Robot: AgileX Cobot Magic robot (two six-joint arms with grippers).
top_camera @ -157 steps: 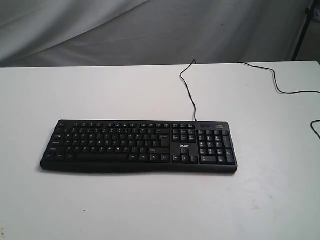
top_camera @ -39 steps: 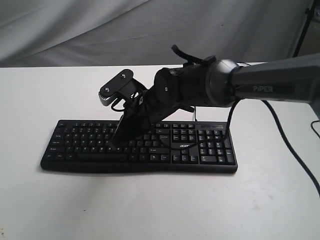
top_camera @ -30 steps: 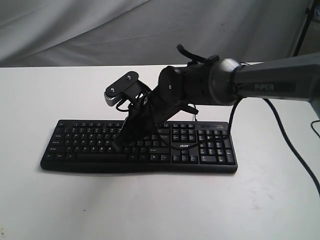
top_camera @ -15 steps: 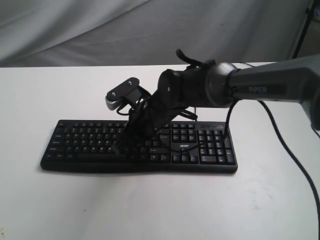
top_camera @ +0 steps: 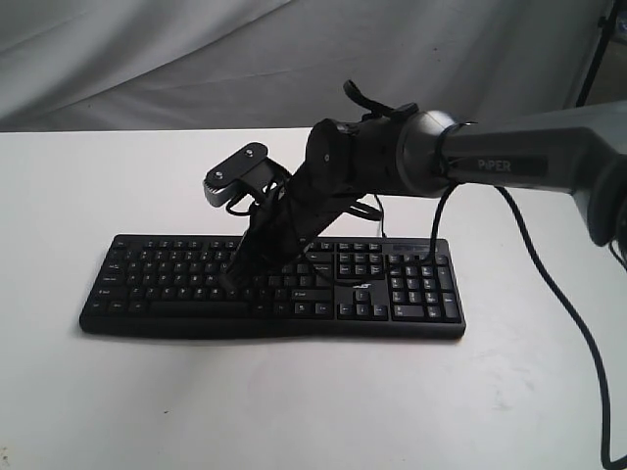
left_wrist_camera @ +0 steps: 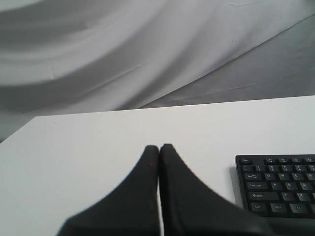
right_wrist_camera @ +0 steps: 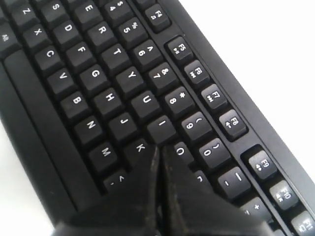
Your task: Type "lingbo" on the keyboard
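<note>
The black keyboard (top_camera: 147, 294) lies across the middle of the white table. My right arm reaches over it from the right. The right gripper (top_camera: 229, 284) is shut, pointing down at the letter keys left of the keyboard's centre. In the right wrist view its closed tips (right_wrist_camera: 160, 147) sit over the keyboard (right_wrist_camera: 98, 73) at the near edge of the I key, between K and O; whether they touch a key cannot be told. The left gripper (left_wrist_camera: 159, 146) is shut and holds nothing, above bare table beside the keyboard's left end (left_wrist_camera: 280, 184). It is out of the exterior view.
The white table (top_camera: 294, 411) has bare surface in front of and to both sides of the keyboard. A grey cloth backdrop (top_camera: 196, 59) hangs behind. A thin black cable (top_camera: 558, 294) trails over the table on the right. A dark stand leg (top_camera: 593, 59) is at the back right.
Over the last second the right gripper's tip dipped toward the keys, then rose a little and shifted slightly left. The keyboard has not moved.
</note>
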